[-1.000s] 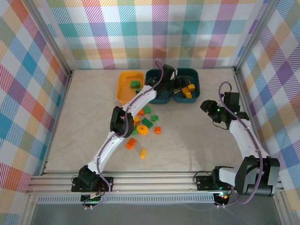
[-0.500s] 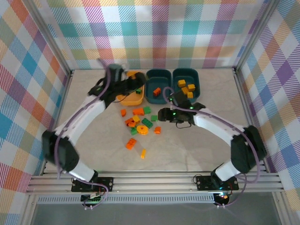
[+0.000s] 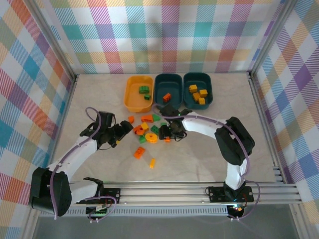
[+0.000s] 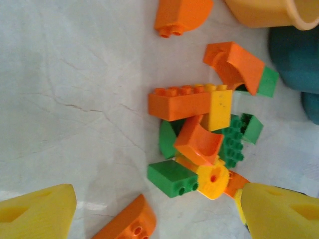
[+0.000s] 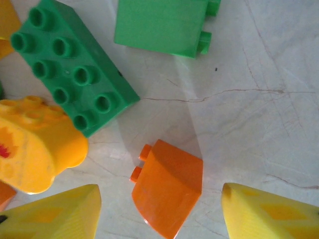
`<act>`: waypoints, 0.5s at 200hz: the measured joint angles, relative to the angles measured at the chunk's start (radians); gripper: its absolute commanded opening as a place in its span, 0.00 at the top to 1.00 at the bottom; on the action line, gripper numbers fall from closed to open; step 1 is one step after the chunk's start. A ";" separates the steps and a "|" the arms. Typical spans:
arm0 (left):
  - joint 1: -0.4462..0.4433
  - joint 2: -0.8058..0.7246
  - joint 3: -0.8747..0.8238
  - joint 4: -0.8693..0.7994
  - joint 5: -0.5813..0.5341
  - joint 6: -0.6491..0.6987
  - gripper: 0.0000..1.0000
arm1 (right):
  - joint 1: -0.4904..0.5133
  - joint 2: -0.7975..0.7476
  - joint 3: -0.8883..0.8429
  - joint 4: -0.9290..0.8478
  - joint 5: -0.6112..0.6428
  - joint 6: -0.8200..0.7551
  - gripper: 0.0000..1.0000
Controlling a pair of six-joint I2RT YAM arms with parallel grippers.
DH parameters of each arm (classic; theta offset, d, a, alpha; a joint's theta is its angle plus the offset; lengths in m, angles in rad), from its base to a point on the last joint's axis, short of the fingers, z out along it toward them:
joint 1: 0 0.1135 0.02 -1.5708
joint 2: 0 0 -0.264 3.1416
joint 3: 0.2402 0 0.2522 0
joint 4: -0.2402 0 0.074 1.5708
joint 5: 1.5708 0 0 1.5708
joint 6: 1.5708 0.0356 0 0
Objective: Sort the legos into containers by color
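The right pincer [image 5: 160, 211] is held open just above the desk [image 5: 259, 99], its yellow fingertips [image 5: 271, 214] set on either side of an orange sloped brick [image 5: 167, 194]. A gap is seen on each side of this brick, so it is not gripped. Just beyond it lie a green studded brick [image 5: 75, 94], a smooth green brick [image 5: 162, 25] and a round yellow piece [image 5: 35, 144].

The left pincer [image 4: 157, 211] is likewise spread wide and holds nothing. Its fingertips [image 4: 35, 211] are kept low over the desk at the near edge of the pile. Part of an orange brick [image 4: 127, 224] is seen between them, untouched. Ahead of the fingers are a green block [image 4: 172, 178], a long orange brick [image 4: 184, 102] with a yellow brick [image 4: 219, 107] against its end, and a curved orange piece [image 4: 234, 64].

From the top camera, the loose legos [image 3: 147, 129] are seen heaped in the middle of the desk, with the left pincer [image 3: 123, 129] at their left side and the right pincer [image 3: 167, 133] at their right.

Three containers are lined up at the far edge. Green bricks [image 3: 145, 90] are held in the yellow-orange tub [image 3: 133, 100]. One orange brick [image 3: 167, 97] lies in the middle teal tub [image 3: 160, 83]. Yellow bricks [image 3: 198, 94] are in the right teal tub [image 3: 200, 78].
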 measured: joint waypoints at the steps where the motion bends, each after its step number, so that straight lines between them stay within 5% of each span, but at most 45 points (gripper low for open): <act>1: 0.000 0.001 0.000 0.001 0.002 0.000 0.14 | 0.000 0.002 0.000 -0.001 0.000 0.002 0.38; 100: 0.000 0.112 0.018 0.042 0.078 0.001 0.14 | 0.014 0.033 0.014 -0.039 0.079 0.028 0.68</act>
